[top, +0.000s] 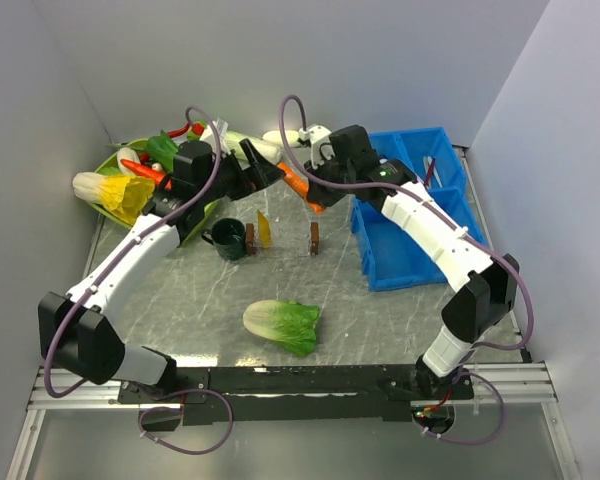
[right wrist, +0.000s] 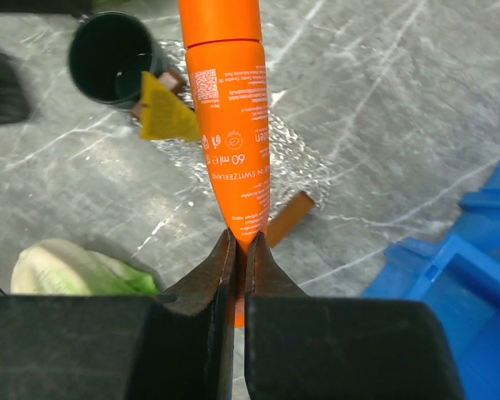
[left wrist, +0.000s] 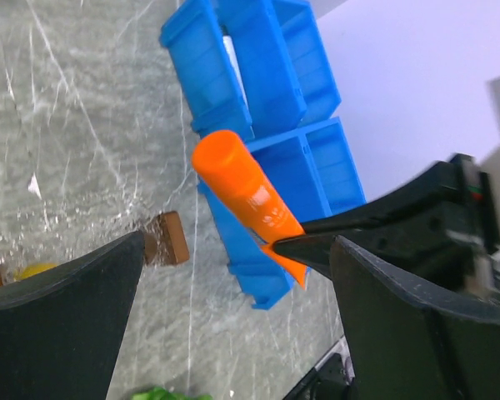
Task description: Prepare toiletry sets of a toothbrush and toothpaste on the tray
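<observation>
Beside the tray [top: 400, 262], right gripper [right wrist: 240, 246] pinching orange toothpaste [right wrist: 233, 142], left gripper [left wrist: 237, 246] spread wide

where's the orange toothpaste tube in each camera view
Top external: the orange toothpaste tube is at upper centre, just left of the blue tray.
Left wrist: centre of the picture, slanting, with the tray behind it.
Right wrist: top centre, its flat end pinched in the right tool; tray at lower right.
Shared landmark: the blue tray.
</observation>
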